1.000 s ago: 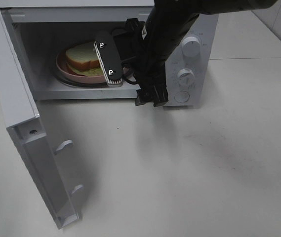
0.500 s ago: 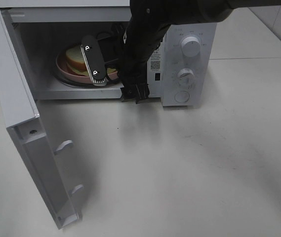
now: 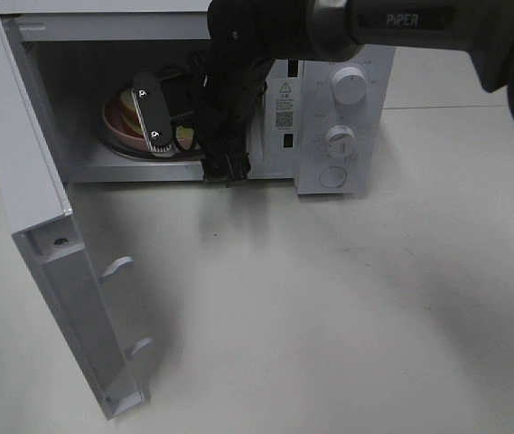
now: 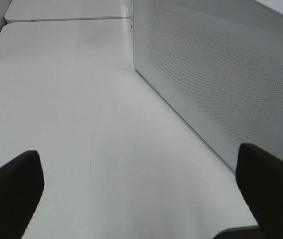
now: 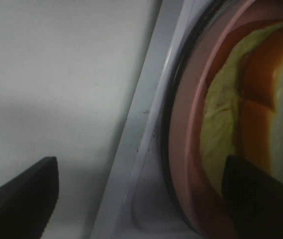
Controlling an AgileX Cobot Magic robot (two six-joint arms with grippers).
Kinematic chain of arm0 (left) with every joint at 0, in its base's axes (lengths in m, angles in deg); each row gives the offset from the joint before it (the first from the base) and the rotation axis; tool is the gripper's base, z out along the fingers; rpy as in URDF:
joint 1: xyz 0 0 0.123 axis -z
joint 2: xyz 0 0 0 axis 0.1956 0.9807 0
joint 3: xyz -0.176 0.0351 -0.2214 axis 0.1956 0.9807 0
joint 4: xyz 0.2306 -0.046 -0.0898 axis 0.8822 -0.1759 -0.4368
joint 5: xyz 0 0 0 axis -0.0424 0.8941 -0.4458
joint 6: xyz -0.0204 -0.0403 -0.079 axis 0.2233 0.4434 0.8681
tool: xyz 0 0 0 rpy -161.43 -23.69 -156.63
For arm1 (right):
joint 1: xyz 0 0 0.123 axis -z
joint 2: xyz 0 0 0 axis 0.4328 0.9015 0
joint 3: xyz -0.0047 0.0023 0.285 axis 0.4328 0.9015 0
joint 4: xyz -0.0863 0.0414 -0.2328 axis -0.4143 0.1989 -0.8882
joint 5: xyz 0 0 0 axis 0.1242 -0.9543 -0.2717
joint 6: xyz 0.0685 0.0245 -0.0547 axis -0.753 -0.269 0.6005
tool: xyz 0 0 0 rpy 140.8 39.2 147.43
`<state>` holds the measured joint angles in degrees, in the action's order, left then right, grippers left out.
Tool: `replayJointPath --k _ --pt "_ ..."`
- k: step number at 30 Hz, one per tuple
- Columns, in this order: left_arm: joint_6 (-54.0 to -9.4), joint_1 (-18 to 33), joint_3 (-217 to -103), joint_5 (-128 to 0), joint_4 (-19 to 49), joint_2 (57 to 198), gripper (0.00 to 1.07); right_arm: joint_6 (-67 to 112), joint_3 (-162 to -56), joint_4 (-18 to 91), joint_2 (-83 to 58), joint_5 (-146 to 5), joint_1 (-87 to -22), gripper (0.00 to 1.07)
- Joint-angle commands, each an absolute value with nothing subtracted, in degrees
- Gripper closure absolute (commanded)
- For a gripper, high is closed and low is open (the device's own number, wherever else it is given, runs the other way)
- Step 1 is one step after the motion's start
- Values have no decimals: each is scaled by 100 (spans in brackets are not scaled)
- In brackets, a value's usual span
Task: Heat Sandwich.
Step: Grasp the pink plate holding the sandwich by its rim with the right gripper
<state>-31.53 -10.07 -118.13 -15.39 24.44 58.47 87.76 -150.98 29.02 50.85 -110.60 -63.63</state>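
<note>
**Right gripper working at the plate rim inside the microwave**

The right gripper [image 5: 139, 174] is gaping wide and gripping nothing, with the near rim of the pink plate [image 5: 183, 124] lying between its fingers. The sandwich [image 5: 275, 99] is sitting on that plate inside the microwave [image 3: 347, 117], just beyond the jaws. The left gripper [image 4: 139, 164] is hanging wide open and empty beside the microwave's outer wall, so the right arm is nearer. In the high view the arm is hiding most of the sandwich, while the right wrist view is showing its green filling.
</note>
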Motion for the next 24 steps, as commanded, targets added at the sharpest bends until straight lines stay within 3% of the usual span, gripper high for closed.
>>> replayJointPath --k 1,11,24 --pt "-3170 -1019 -11796 -1539 2421 5733 3 8770 -15516 2896 5332 -11266 -6380 23" --pt "-3170 -1019 -11796 -1539 2421 5733 3 8638 -16530 2896 5973 -11558 -6363 24" --pt "-3170 -1019 -11796 -1539 2438 5733 3 8644 -16599 3017 6254 -11581 -6266 26"
